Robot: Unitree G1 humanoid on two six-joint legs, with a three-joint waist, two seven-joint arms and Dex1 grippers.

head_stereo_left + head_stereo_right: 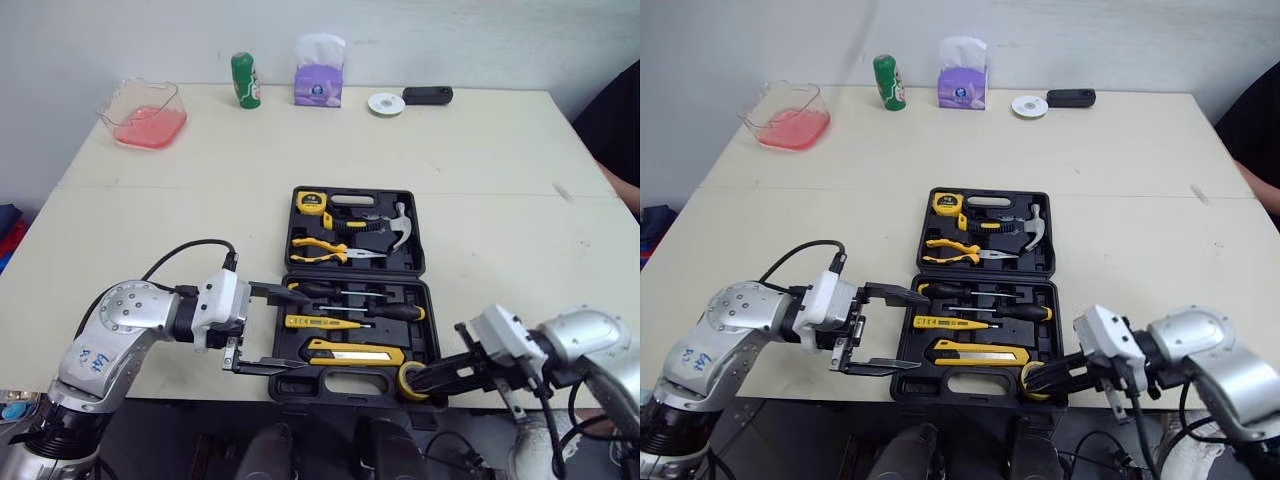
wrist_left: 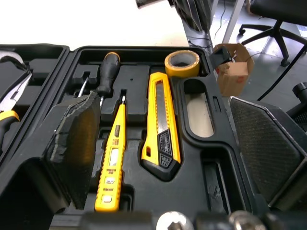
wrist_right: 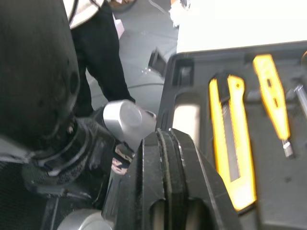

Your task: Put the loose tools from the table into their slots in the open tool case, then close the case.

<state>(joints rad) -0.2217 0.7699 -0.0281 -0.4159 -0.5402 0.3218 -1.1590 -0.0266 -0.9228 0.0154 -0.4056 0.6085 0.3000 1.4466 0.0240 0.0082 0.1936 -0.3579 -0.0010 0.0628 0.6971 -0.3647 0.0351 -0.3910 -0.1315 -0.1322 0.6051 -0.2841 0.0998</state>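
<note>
The black tool case lies open near the table's front edge. Its far half holds a tape measure, pliers and a hammer. In the near half lie screwdrivers, a yellow tester pen, a yellow utility knife and a yellow tape roll in the front right corner. My left gripper is open wide over the near half's left end, holding nothing. My right gripper is shut, its tips at the tape roll; contact cannot be told.
Along the table's far edge stand a pink container, a green can, a purple tissue pack, a white disc and a black device. A person's dark sleeve shows at the right edge.
</note>
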